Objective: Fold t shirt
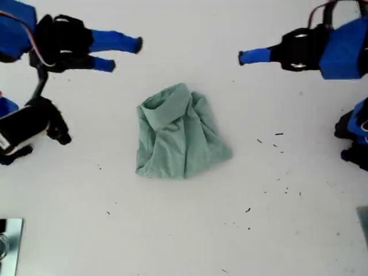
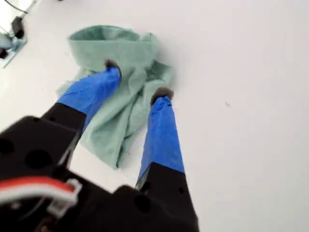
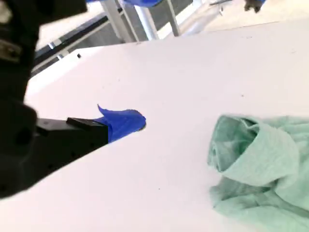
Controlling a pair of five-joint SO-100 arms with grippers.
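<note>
The pale sage-green t shirt (image 1: pixel 178 135) lies bunched in a rough folded heap at the middle of the white table, its neck end toward the back. It also shows in the wrist views (image 2: pixel 120 43) (image 3: pixel 260 169). My first gripper (image 1: pixel 125 56) (image 2: pixel 137 79) hovers at the exterior view's upper left, open, its blue fingers (image 2: pixel 161 130) spread with nothing between them and clear of the cloth. At the exterior view's upper right my second gripper (image 1: pixel 241 57) (image 3: pixel 137 121) is partly open, showing as a single blue tip, apart from the shirt.
A black device (image 1: pixel 29 126) sits at the exterior view's left edge and a blue arm base (image 1: pixel 353 138) at its right edge. A metal piece (image 1: pixel 8 241) lies in the exterior view's lower left corner. Small dark specks (image 1: pixel 276 138) dot the table (image 1: pixel 190 230).
</note>
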